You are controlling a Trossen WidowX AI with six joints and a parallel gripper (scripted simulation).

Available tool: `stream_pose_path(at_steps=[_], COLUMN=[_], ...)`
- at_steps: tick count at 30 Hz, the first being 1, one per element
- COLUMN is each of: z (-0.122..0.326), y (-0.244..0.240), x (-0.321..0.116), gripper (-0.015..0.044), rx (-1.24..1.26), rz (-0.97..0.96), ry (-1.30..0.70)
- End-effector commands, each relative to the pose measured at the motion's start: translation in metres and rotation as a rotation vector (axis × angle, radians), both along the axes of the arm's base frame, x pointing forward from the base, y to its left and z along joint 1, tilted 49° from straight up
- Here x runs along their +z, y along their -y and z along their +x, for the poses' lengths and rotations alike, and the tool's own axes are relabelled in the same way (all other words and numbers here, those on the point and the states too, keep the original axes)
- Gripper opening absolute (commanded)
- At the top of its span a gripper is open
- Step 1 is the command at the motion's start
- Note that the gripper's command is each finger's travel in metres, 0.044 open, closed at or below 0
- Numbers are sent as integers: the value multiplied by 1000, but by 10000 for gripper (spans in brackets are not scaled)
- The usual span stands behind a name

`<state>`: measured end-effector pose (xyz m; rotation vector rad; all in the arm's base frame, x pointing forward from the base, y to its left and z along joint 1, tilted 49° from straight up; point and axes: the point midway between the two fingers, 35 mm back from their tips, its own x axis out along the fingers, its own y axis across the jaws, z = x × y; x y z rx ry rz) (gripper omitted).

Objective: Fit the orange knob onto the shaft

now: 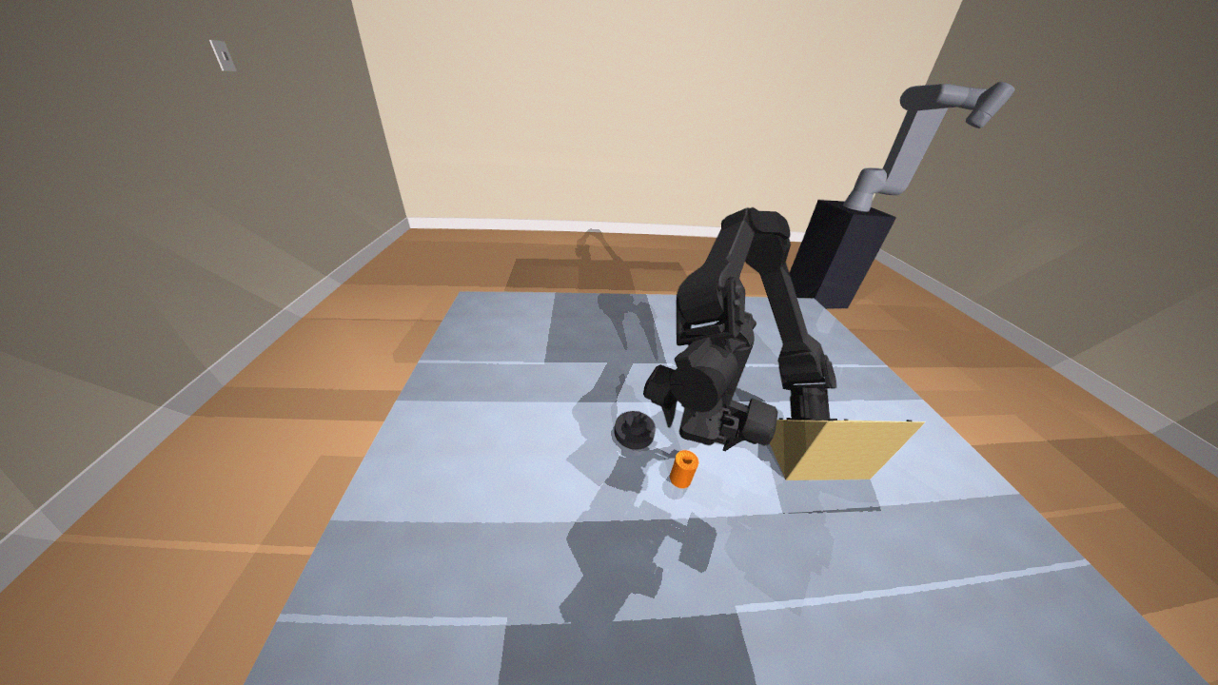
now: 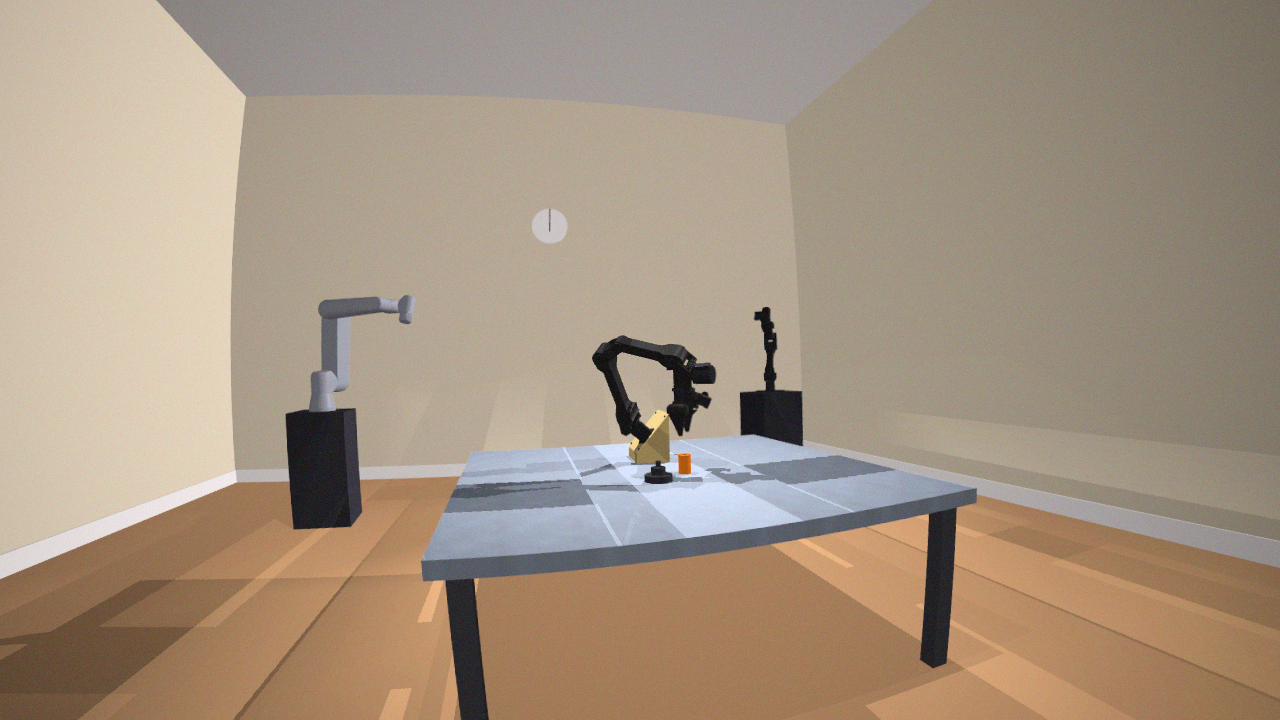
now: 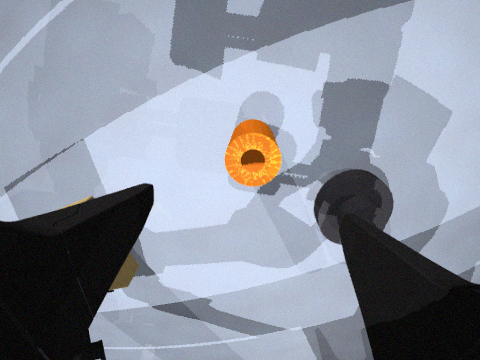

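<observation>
The orange knob [image 1: 682,470] [image 2: 683,463] [image 3: 270,162] stands upright on the table. Its hole faces up, and in the wrist view the hole's straight edge is toward the bottom of the picture. The round dark pedestal [image 1: 634,430] [image 2: 658,477] [image 3: 367,182] stands beside it, with no knob on it. Its short shaft [image 2: 658,464] points up and is partly hidden by a finger in the wrist view. My gripper [image 1: 699,432] [image 2: 682,431] [image 3: 250,208] is wide open and empty. It hangs above the table, higher than the knob, with the fingers pointing down.
A yellow wedge-shaped block [image 1: 852,451] [image 2: 651,443] [image 3: 125,272] carries the arm's base, to the right of the knob in the top view. The table's front edge [image 2: 698,543] shows in the exterior view. Shadows of the arm cross the table top.
</observation>
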<state>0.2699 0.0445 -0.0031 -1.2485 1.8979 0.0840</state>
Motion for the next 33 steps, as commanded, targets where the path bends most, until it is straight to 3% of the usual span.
stream_pose_path(at_steps=[1,7,22,33], z=[0,1,1,-6], y=[1,1,1,36], x=[0,0,0,-32], gripper=[440,440,440,440], rx=[-340,-692,-703,-702], rz=[-81,-158,-161,-162], ry=[375,761,773,774])
